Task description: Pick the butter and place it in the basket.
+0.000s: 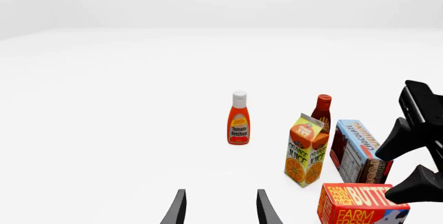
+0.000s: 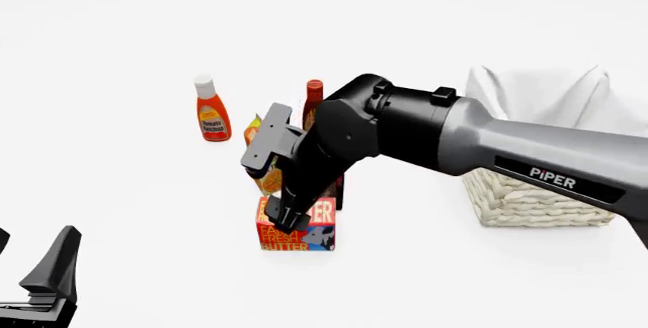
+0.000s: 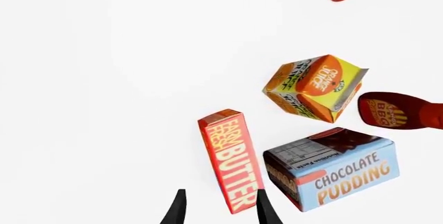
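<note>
The butter [image 2: 303, 235] is a red and orange carton standing upright on the white table, just in front of the other groceries. My right gripper [image 2: 287, 220] comes down over its top, open. In the right wrist view the butter [image 3: 231, 156] runs in between the two fingertips of the right gripper [image 3: 220, 207], close to one finger. The basket [image 2: 532, 200], cream wicker with a white cloth liner, stands to the right. My left gripper [image 1: 220, 208] is open and holds nothing, low at the near left [image 2: 36, 267]. The butter [image 1: 360, 203] also shows in the left wrist view.
Right behind the butter stand an orange juice carton [image 1: 304, 151], a chocolate pudding box [image 3: 332, 172] and a BBQ sauce bottle [image 2: 314, 96]. A tomato ketchup bottle [image 2: 211, 111] stands apart to the far left. The right arm [image 2: 486, 142] spans the space between the groceries and the basket.
</note>
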